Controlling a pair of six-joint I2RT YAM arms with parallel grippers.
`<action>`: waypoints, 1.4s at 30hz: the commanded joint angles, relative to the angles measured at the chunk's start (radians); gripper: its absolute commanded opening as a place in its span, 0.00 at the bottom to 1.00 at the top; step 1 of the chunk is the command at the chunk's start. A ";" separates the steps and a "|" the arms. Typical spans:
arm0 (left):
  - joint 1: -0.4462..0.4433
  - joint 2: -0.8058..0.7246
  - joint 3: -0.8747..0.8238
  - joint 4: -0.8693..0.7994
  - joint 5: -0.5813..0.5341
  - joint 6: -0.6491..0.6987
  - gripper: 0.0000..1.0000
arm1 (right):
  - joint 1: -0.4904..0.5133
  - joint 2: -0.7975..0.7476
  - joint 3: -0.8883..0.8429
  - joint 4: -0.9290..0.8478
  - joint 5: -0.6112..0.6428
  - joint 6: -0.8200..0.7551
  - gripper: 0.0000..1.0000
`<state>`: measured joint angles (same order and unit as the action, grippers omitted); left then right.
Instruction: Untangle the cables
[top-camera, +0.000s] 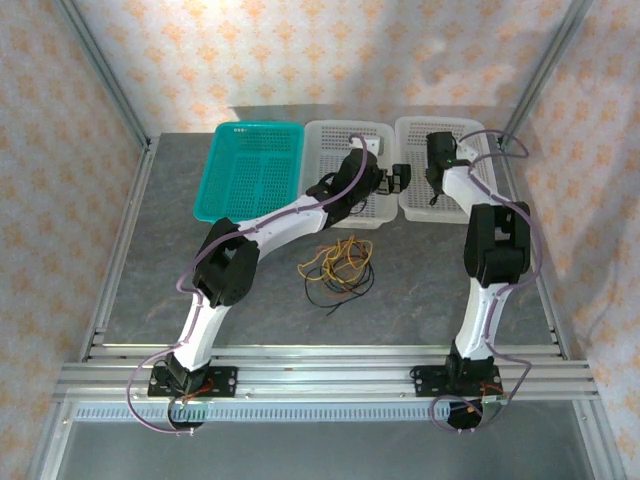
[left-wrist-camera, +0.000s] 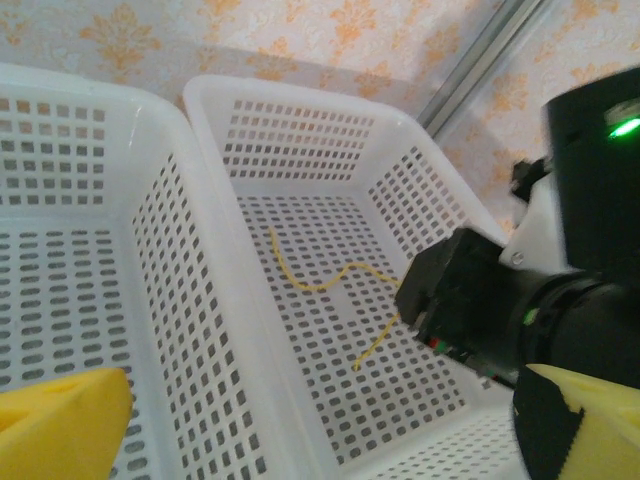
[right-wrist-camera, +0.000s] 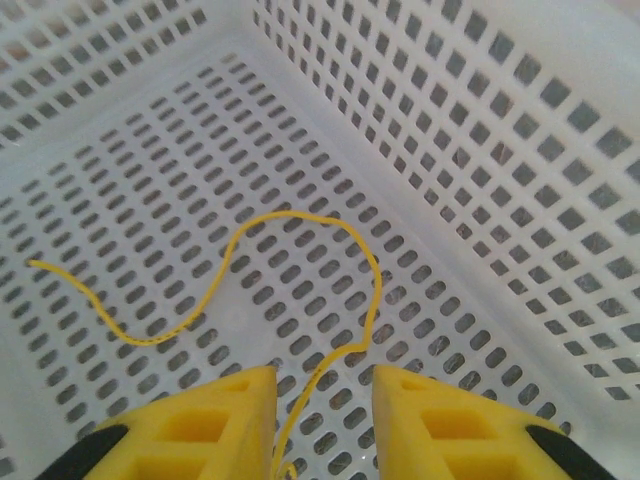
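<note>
The right hand (right-wrist-camera: 322, 388) hangs inside the white basket (right-wrist-camera: 500, 140), fingers (right-wrist-camera: 200, 425) spread and gripping nothing, the yellow cable (right-wrist-camera: 292, 213) lying loose on its floor and running between them, so it wants a slow, straight lift or that tail may snag and follow.

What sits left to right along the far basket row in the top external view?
teal basket → middle white basket → right white basket
</note>
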<state>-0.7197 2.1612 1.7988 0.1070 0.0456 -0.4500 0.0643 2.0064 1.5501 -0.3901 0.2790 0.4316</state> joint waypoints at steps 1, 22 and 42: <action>0.002 -0.084 -0.048 -0.031 0.013 0.015 0.99 | -0.006 -0.140 -0.034 0.044 -0.013 -0.030 0.30; -0.015 -0.681 -0.772 0.064 -0.068 -0.035 0.99 | 0.390 -0.623 -0.501 0.119 -0.062 -0.040 0.24; -0.105 -1.056 -1.236 0.041 -0.185 -0.239 0.99 | 0.726 -0.579 -0.540 -0.018 -0.196 0.202 0.28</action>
<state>-0.8055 1.1431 0.5961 0.1455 -0.0956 -0.6373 0.7860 1.4075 0.9699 -0.3382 0.0681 0.5812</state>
